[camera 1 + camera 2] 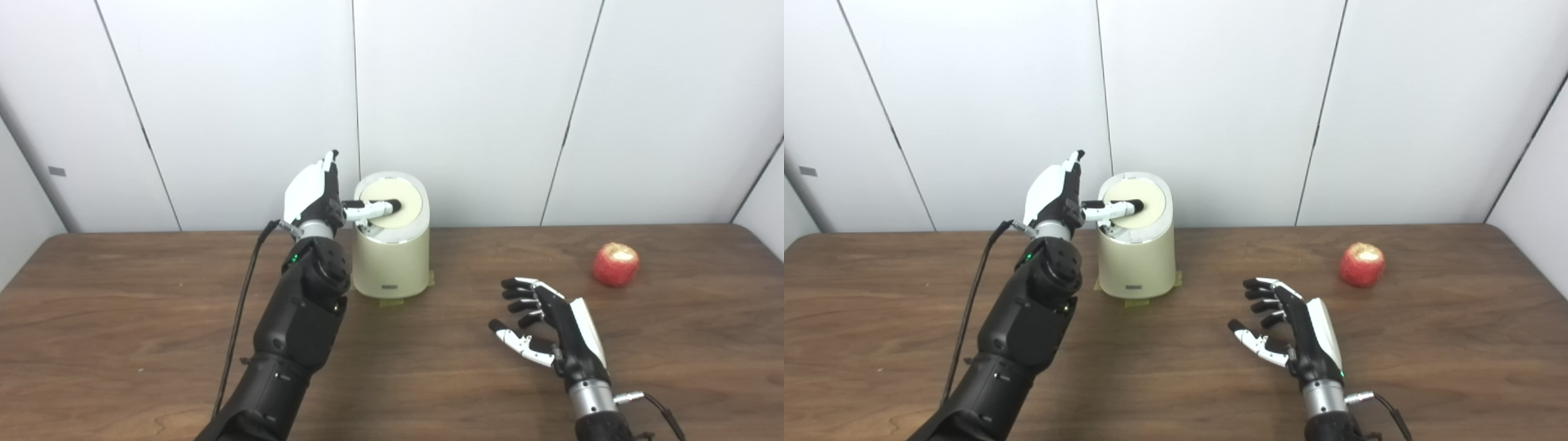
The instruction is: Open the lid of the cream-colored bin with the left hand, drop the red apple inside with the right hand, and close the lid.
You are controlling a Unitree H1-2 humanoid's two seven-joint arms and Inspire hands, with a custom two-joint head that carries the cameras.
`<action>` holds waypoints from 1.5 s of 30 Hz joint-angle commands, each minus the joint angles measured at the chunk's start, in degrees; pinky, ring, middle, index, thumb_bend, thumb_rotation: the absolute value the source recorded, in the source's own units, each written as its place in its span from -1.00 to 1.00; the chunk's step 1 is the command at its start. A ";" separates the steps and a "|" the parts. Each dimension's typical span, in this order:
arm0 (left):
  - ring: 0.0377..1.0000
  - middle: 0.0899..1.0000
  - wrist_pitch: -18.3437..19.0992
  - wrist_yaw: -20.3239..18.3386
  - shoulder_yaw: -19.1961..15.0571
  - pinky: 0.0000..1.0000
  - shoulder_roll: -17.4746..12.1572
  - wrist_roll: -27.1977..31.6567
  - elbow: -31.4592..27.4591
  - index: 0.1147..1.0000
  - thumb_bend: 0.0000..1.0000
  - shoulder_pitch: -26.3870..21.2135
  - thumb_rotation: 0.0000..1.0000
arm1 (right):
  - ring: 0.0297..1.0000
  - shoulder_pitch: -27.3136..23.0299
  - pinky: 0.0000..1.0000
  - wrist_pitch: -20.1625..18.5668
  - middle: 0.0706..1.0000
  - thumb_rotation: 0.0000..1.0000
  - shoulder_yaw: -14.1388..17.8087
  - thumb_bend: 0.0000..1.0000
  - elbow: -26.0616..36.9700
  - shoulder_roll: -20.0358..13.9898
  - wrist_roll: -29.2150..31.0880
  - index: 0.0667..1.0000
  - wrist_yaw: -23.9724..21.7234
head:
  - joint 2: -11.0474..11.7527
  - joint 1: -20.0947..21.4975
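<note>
The cream-colored bin [392, 254] stands upright at the back middle of the wooden table, its round lid [399, 203] lying flat and shut. My left hand [315, 196] is raised just left of the bin's top, fingers pointing up and apart. Its thumb [373, 209] reaches across onto the lid; it grips nothing. The red apple [615, 264] sits alone at the right of the table. My right hand [548, 327] hovers open over the table front right, fingers spread toward the left, well short of the apple [1362, 264].
White wall panels [465, 104] stand right behind the bin. A black cable [242, 306] hangs from the left wrist down past the forearm. The wooden table [122, 306] stretches to both sides, with its right edge beyond the apple.
</note>
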State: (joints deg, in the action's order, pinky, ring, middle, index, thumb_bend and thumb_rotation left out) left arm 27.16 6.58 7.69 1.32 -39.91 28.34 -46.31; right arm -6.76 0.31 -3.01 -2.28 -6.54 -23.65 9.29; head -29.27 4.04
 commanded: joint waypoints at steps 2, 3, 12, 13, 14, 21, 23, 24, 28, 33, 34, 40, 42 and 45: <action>1.00 1.00 -0.28 1.17 1.03 1.00 0.00 -1.34 -0.25 1.00 0.94 -3.93 -0.41 | 0.16 -0.84 -0.08 1.03 0.24 -0.65 -0.18 -0.48 1.17 0.55 -0.65 0.32 1.18 | 0.06 0.05; 1.00 1.00 -0.28 1.17 1.21 1.00 -0.10 -1.96 -0.16 1.00 0.94 -4.02 -0.42 | 0.18 -0.87 -0.05 1.17 0.26 -0.65 -0.24 -0.49 1.09 0.48 -0.81 0.32 1.19 | 0.06 0.05; 1.00 1.00 -0.24 -9.36 6.00 1.00 -2.56 -28.08 -2.26 1.00 0.99 -3.40 -0.81 | 0.22 -0.91 -0.01 -0.46 0.30 -0.57 -0.26 -0.49 1.71 0.63 -1.36 0.33 0.68 | -0.15 0.05; 1.00 1.00 -0.24 -10.79 6.39 1.00 -2.67 -30.80 -2.73 1.00 1.00 -3.17 -0.82 | 0.23 -0.92 0.00 -0.44 0.30 -0.57 -0.26 -0.49 1.70 0.62 -1.37 0.33 0.68 | -0.15 0.05; 1.00 1.00 -0.24 -12.26 6.62 1.00 -2.68 -33.45 -3.13 1.00 1.00 -2.93 -0.83 | 0.23 -0.92 0.00 -0.36 0.31 -0.58 -0.26 -0.49 1.64 0.62 -1.40 0.33 0.73 | -0.11 0.02; 1.00 1.00 -0.25 -19.14 6.23 1.00 -2.35 -44.32 -4.45 1.00 0.64 -1.68 -1.00 | 0.18 -0.82 -0.06 -0.87 0.27 -0.63 -0.21 -0.49 1.93 0.77 -1.65 0.33 0.63 | -0.34 0.00; 1.00 1.00 -0.24 -19.38 6.12 1.00 -2.50 -44.70 -4.22 1.00 0.56 -1.47 -1.00 | 0.17 -0.79 -0.07 -1.36 0.26 -0.63 -0.22 -0.49 2.20 0.75 -1.62 0.33 0.36 | -0.34 -0.01; 1.00 1.00 -0.24 -19.29 6.17 1.00 -2.63 -44.83 -3.99 1.00 0.54 -1.38 -1.00 | 0.18 -0.79 -0.06 -1.49 0.27 -0.63 -0.21 -0.49 2.24 0.72 -1.51 0.33 0.25 | -0.34 -0.01; 1.00 1.00 -0.25 -18.43 6.43 1.00 -3.12 -44.85 -2.27 1.00 0.54 -1.00 -1.00 | 0.21 -0.86 -0.01 -1.74 0.29 -0.63 -0.40 -0.48 2.16 0.56 -2.03 0.33 0.29 | -0.14 0.12; 1.00 1.00 -0.25 -16.95 7.20 1.00 -3.91 -42.93 -0.63 1.00 0.60 -0.31 -1.00 | 0.24 -0.85 0.02 -2.13 0.31 -0.62 -0.40 -0.48 2.21 0.58 -2.11 0.34 0.23 | -0.20 0.11; 1.00 1.00 -0.26 -16.72 7.36 1.00 -4.05 -42.56 -0.45 1.00 0.61 -0.21 -1.00 | 0.22 -0.87 -0.01 -2.36 0.30 -0.59 -0.45 -0.48 2.25 0.56 -2.42 0.33 0.29 | -0.20 0.11; 1.00 1.00 -0.26 -16.21 8.31 1.00 -5.00 -40.61 0.24 1.00 0.74 -0.04 -0.87 | 0.17 -0.92 -0.07 -2.53 0.26 -0.57 -0.56 -0.47 2.22 0.60 -2.77 0.33 0.37 | -0.06 0.14; 1.00 1.00 -0.25 -16.53 8.48 1.00 -5.14 -40.21 0.23 1.00 0.95 0.05 -0.69 | 0.19 -0.96 -0.04 -2.49 0.27 -0.58 -0.60 -0.47 2.02 0.53 -2.91 0.33 0.41 | -0.06 0.14; 1.00 1.00 -0.26 -15.87 8.68 1.00 -5.17 -38.99 -0.13 1.00 1.00 0.41 -0.62 | 0.17 -0.99 -0.06 -2.46 0.26 -0.65 -0.51 -0.46 1.89 0.67 -3.06 0.32 0.76 | -0.10 0.05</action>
State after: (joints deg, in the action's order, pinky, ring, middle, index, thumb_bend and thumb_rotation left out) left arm 26.28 -8.61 15.80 -2.68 -78.66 26.65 -47.03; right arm -6.58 -2.35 -3.52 -1.45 -5.70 -26.24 9.46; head -29.36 4.04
